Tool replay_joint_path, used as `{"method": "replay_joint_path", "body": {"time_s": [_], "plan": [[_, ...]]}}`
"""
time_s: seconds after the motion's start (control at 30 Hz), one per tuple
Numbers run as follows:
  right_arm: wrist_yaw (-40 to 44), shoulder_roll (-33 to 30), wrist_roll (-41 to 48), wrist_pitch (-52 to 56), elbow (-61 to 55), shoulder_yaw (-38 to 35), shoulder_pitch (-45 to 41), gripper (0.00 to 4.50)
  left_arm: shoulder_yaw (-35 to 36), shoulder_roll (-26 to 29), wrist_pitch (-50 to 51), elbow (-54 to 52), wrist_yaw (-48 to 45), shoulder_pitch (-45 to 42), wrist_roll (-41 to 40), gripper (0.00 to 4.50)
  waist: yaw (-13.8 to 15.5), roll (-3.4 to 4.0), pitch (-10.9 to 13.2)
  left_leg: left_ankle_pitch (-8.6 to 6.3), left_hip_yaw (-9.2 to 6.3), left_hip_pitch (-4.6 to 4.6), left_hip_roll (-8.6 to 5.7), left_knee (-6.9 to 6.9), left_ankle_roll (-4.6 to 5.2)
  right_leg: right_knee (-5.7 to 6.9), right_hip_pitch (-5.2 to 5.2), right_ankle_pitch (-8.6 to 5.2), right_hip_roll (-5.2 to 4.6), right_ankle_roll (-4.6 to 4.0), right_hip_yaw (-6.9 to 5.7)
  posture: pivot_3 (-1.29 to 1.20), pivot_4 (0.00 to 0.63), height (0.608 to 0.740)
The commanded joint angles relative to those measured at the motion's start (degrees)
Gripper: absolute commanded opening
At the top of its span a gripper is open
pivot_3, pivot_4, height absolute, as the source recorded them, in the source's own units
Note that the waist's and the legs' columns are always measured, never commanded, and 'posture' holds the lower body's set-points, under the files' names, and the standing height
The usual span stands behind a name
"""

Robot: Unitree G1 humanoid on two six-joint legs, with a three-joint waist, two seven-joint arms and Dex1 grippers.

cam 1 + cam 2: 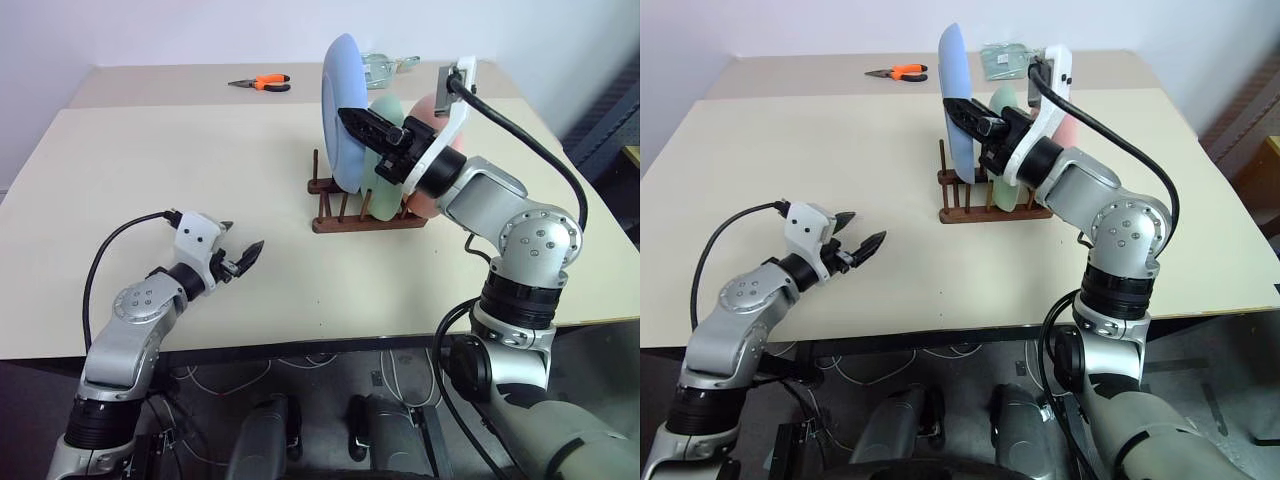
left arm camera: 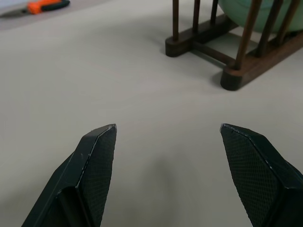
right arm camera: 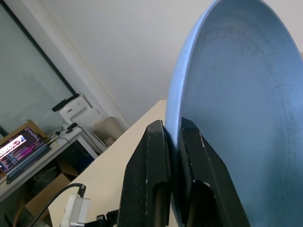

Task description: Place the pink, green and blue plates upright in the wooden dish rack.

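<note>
The light blue plate (image 1: 342, 100) is held on edge above the left end of the dark wooden dish rack (image 1: 362, 222), its lower rim not yet down among the pegs. My right gripper (image 3: 173, 124) is shut on the blue plate's rim, reaching in from the right. Behind it in the rack stand the mint green plate (image 1: 386, 145) and the pink plate (image 1: 430, 112), both partly hidden by my right arm. My left gripper (image 1: 243, 238) hovers open and empty low over the table, to the left of and nearer than the rack (image 2: 236, 75).
Orange-handled pliers (image 1: 262, 83) lie at the table's far side. A clear packet (image 1: 1005, 58) sits behind the rack. Bare beige tabletop (image 1: 180, 170) stretches left of the rack, and its front edge runs below my left forearm.
</note>
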Motion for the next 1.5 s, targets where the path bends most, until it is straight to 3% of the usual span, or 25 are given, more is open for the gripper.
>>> {"method": "replay_joint_path", "body": {"time_s": [0.03, 0.43, 0.8, 0.93, 1.03, 1.1, 1.13, 1.27, 1.37, 1.5], "plan": [[-1.6, 0.3, 1.2, -0.3, 0.3, 0.3, -1.9, 0.00, 0.7, 0.1, 0.2, -3.2, -0.3, 0.3, -0.5, 3.56, 0.0, 0.00, 0.0, 0.00, 0.00, 0.00, 0.00, 0.00, 0.00, 0.00, 0.00, 0.00, 0.01, 0.00, 0.00, 0.00, 0.150, 0.740], [-5.9, -0.9, 5.0, -0.6, -2.2, -1.0, -5.4, 0.00, 0.3, -0.5, 1.2, -4.1, -0.7, 0.7, -0.5, 3.56, 0.0, 0.00, 0.0, 0.00, 0.00, 0.00, 0.01, 0.00, 0.00, 0.00, -0.01, 0.00, 0.01, 0.00, 0.01, 0.00, 0.150, 0.740], [-3.4, -1.5, 2.4, -1.5, 5.5, 1.8, -1.5, 0.00, -0.2, -1.1, 1.2, -3.7, -1.2, 0.0, -0.2, 3.56, 0.0, 0.00, 0.0, 0.00, 0.00, -0.01, 0.01, 0.00, 0.01, 0.00, 0.00, 0.00, 0.03, 0.00, 0.00, 0.00, 0.150, 0.740], [-0.1, -2.9, -1.7, -3.7, 7.8, 4.5, -2.7, 1.37, -0.2, -1.1, 1.4, -4.2, -1.3, 0.4, -0.3, 3.61, 0.0, 0.00, 0.0, 0.00, 0.00, -0.02, 0.01, 0.00, 0.01, -0.01, 0.00, 0.00, 0.02, 0.00, 0.00, 0.00, 0.150, 0.740], [2.7, -4.8, -6.4, -6.2, 6.6, 8.2, -3.3, 2.86, -0.1, -1.1, 1.7, -4.5, -1.4, 0.7, -0.5, 3.61, 0.0, 0.00, 0.0, 0.00, 0.00, -0.02, 0.01, 0.00, 0.01, -0.01, -0.01, 0.00, 0.03, 0.01, 0.00, 0.00, 0.150, 0.740], [7.2, -9.5, -14.3, -11.3, 2.2, 15.0, -2.6, 3.68, 0.0, -1.2, 1.9, -4.9, -1.3, 0.9, -0.6, 4.10, 0.0, 0.01, 0.0, 0.00, 0.00, -0.02, 0.01, 0.00, 0.01, -0.01, -0.02, 0.00, 0.02, 0.01, 0.00, 0.00, 0.150, 0.740], [9.5, -12.5, -18.3, -14.1, 0.1, 18.0, -2.3, 3.70, 0.1, -1.3, 2.0, -5.0, -1.2, 1.0, -0.7, 4.45, 0.1, 0.01, 0.0, -0.01, 0.01, -0.04, 0.00, 0.01, 0.02, -0.01, -0.04, -0.01, 0.01, 0.01, 0.01, 0.00, 0.150, 0.740], [18.2, -23.6, -26.9, -23.4, -6.5, 20.3, -0.3, 3.70, 1.0, -1.4, 2.3, -5.4, -0.7, 0.9, -0.7, 4.48, 0.3, -0.02, 0.0, -0.02, 0.00, -0.10, 0.00, 0.04, 0.04, -0.06, -0.07, -0.02, 0.00, 0.03, 0.01, 0.00, 0.150, 0.740], [25.6, -31.6, -21.3, -23.0, -11.2, 11.1, 4.0, 3.70, 2.3, -0.7, 2.1, -4.7, -1.2, 1.1, -0.7, 4.48, 0.7, -0.04, 0.0, -0.03, -0.05, -0.16, 0.00, 0.09, 0.06, -0.12, -0.05, -0.01, -0.01, 0.05, -0.05, 0.00, 0.150, 0.740], [35.4, -41.1, -12.6, -18.4, -13.9, -5.8, 19.3, 3.70, 2.3, 1.4, 0.3, -2.3, -3.2, 2.3, 0.6, 4.48, 1.6, -0.05, 0.0, -0.07, -0.11, -0.16, 0.03, 0.11, 0.11, -0.22, 0.08, -0.01, -0.03, 0.04, -0.12, 0.00, 0.150, 0.740]]}}
